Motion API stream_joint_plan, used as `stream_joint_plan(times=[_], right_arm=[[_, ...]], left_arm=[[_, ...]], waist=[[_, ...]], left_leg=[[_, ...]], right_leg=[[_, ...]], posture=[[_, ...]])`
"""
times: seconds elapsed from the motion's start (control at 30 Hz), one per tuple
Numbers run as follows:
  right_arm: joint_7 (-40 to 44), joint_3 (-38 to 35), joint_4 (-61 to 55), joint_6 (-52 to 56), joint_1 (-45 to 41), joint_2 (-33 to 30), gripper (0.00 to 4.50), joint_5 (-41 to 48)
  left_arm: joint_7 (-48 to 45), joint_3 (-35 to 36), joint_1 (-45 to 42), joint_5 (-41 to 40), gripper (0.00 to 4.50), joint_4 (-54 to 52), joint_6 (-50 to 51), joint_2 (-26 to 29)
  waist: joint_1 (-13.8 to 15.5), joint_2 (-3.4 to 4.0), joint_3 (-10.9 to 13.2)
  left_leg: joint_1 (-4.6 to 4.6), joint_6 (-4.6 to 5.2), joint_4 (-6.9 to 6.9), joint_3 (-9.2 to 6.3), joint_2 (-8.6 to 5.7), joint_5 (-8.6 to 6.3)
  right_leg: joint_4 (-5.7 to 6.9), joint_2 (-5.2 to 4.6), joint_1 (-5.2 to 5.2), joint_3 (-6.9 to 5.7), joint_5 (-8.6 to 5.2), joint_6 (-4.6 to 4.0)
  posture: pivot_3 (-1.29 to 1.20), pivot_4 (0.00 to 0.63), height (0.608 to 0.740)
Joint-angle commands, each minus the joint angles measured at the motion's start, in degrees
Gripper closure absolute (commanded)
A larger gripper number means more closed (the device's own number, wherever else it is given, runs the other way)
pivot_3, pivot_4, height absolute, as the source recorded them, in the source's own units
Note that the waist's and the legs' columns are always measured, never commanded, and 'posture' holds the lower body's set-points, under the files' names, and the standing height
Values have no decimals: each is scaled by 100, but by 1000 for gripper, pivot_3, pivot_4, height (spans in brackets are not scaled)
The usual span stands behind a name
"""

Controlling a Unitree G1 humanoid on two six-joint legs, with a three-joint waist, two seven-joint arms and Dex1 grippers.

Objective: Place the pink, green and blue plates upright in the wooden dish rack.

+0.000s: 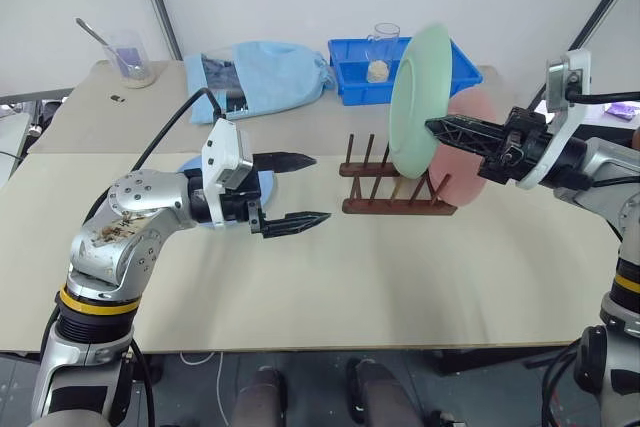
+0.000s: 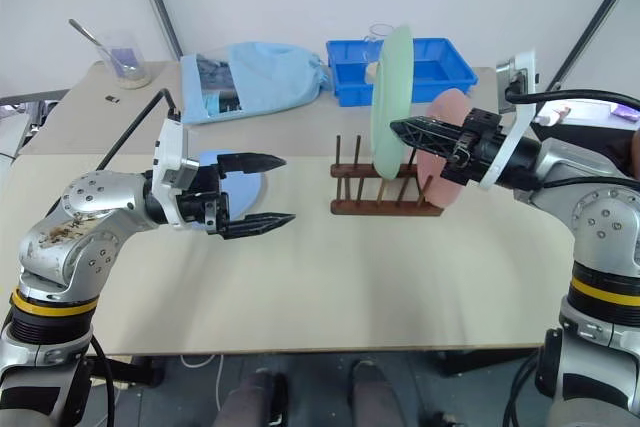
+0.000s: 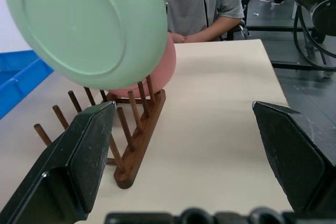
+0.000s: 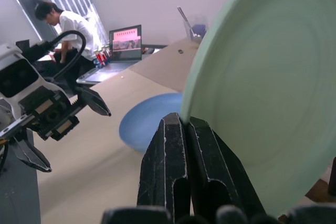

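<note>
— So, working from the left, where is the job standing?

— On the far left the left pincer [image 1: 298, 190] is hovering over the pale bench [image 1: 400, 277] with its two black fingers spread as wide as they go, gripping nothing. Just behind it the light blue round plastic plate [image 2: 245, 185] is lying flat on the bench, so that one is not racked yet.

— And the middle?

— The small dark brown wooden dish rack with thin upright pegs [image 1: 395, 187] is sitting at mid-bench. Above its pegs the pale mint green round plastic plate [image 1: 417, 102] is hanging on edge, near upright, pinched at its rim by the right pincer [image 1: 436, 127], whose fingers are squeezed tight on it. By my reading it is not seated between the pegs yet.

— The pink one?

— The salmon pink round plastic plate [image 1: 465, 147] is standing upright at the rack's right end, so that looks done. One of three in, one in the air, one waiting.

— Room to move?

— Several peg gaps to the left of the pink plate are showing free. The bench in front of the rack is giving plenty of room, though its near edge is running close under both arms. The blue plastic tray [image 1: 350, 72] and the light blue cloth bundle [image 1: 265, 72] are sitting well back.
</note>
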Motion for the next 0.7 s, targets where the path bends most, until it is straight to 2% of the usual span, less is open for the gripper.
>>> stream_joint_plan(times=[0.03, 0.37, 0.7], right_arm=[[189, -63, 7, -196, -169, -192, 4462, -84], [298, -192, 45, 1, -290, -423, 4462, 28], [474, -7, 342, -154, -154, -520, 4462, -210]], left_arm=[[8, 51, -34, -140, 0, -222, -36, -17], [60, 21, -10, -194, 0, -249, -42, -47], [68, -7, -67, -181, 0, -183, -68, -132]], waist=[[10, 0, 0], [24, -1, 0], [19, -1, 1]], left_leg=[[-1, 0, 0, 0, 0, 0], [-8, 0, -2, 0, -1, 0], [-6, 0, -1, 0, -1, 0]], right_leg=[[-1, 0, 0, 0, 0, 0], [-10, -1, -1, 1, -1, -1], [-9, -1, -1, 1, -1, 0]], posture=[[0, 150, 720], [0, 150, 720], [0, 150, 720]])
